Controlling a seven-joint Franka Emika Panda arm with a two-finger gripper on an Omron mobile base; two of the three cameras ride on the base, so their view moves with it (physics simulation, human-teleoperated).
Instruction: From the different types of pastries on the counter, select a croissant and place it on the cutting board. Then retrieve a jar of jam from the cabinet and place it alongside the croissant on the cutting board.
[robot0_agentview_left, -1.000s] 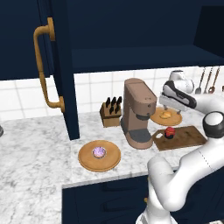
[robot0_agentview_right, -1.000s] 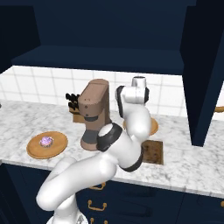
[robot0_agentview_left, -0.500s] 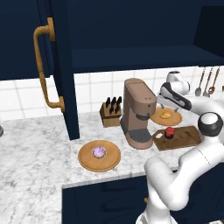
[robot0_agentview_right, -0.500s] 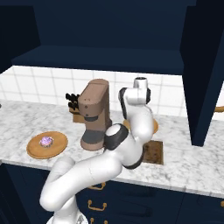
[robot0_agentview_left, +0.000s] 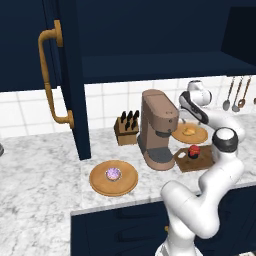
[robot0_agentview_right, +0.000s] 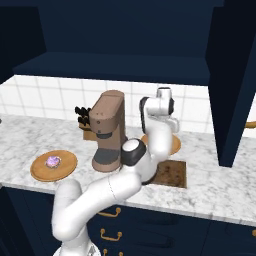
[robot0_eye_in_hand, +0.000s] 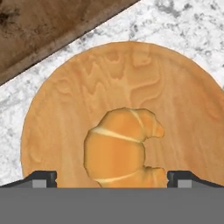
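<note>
gripper (robot0_eye_in_hand: 112, 178) spread wide above the croissant (robot0_eye_in_hand: 122, 148) on a round wooden plate (robot0_eye_in_hand: 175, 105) (nothing gripped), jar of jam (robot0_agentview_left: 194, 151) upright on the cutting board (robot0_agentview_left: 186, 163), counter (robot0_agentview_left: 40, 170) beneath

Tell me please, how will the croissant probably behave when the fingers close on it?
The croissant looks lumpy and curved, so it may shift between the open fingers. It is probably light and crushable. Lying flat on the round plate, it seems unlikely to roll.

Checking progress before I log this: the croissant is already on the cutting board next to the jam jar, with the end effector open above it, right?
Not quite. The croissant lies on a round wooden plate, as the hand view shows, not the cutting board. The jam jar is on the board; the end effector is open above the croissant.
</note>
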